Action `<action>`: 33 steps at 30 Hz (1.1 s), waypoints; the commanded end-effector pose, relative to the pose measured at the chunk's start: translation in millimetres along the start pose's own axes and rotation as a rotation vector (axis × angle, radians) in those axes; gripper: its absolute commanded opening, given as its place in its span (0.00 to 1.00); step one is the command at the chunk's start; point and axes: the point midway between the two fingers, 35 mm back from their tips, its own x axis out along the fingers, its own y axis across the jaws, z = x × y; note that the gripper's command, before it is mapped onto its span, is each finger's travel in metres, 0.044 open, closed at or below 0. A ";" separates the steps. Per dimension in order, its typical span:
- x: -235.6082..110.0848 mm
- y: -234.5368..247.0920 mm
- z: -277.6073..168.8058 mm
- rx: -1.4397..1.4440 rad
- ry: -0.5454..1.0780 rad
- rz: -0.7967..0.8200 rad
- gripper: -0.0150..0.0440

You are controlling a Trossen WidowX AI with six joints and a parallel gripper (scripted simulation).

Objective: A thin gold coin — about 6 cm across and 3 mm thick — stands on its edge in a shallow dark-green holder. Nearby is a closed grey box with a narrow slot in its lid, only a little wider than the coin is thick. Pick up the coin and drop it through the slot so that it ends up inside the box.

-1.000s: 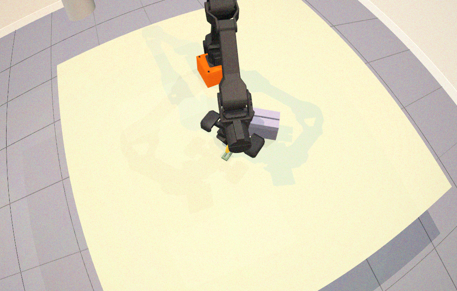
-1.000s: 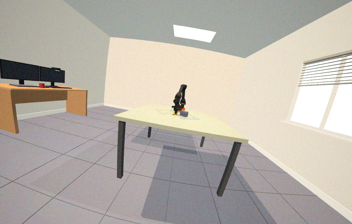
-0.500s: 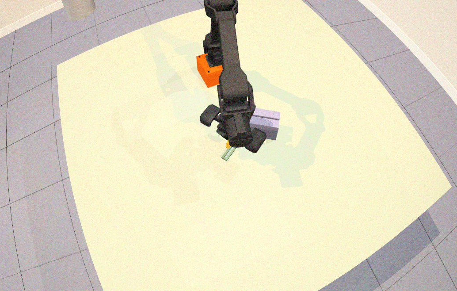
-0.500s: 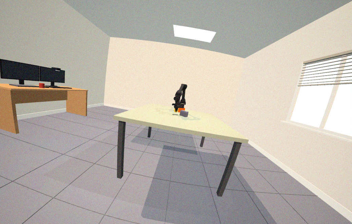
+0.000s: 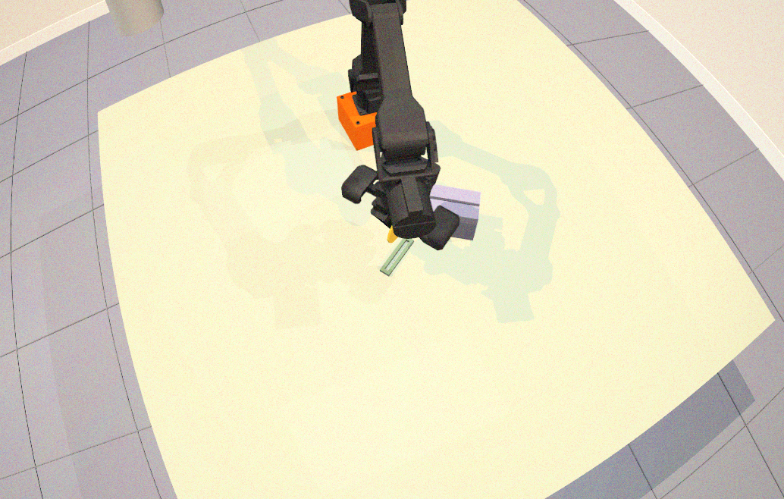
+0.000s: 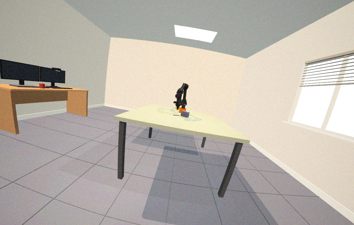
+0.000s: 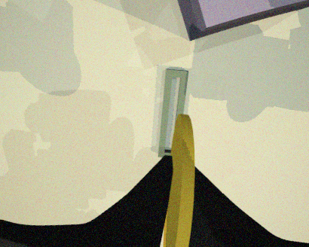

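Right now the hand (image 7: 178, 239) is gripping the gold coin (image 7: 181, 199) edge-on between its two black fingers, holding it clear above the pale green holder (image 7: 172, 110), whose groove is lying bare on the table (image 5: 258, 371). Seen from the wrist, the coin is standing nearly upright, leaning slightly. The grey box (image 5: 460, 207) is sitting just beside the holder, toward the table's far right corner, partly hidden under the arm in the top view. Both are lying near the middle of the table, in front of the orange base (image 5: 355, 120).
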 end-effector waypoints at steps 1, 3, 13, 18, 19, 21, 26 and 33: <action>-13.8 -0.5 -0.9 -0.002 0.010 -0.006 0.25; -18.5 0.0 -0.4 -0.002 0.010 -0.006 0.25; -20.3 -1.1 -1.2 0.186 0.010 -0.007 0.25; -20.5 -2.3 -2.2 0.358 0.009 -0.008 0.25; -20.6 -2.5 -2.4 0.392 0.009 -0.008 0.25; -20.7 -3.0 -2.8 0.461 0.009 -0.008 0.25; -20.9 -4.2 -3.7 0.633 0.008 -0.009 0.25; -21.1 -5.8 -5.1 0.873 0.007 -0.011 0.25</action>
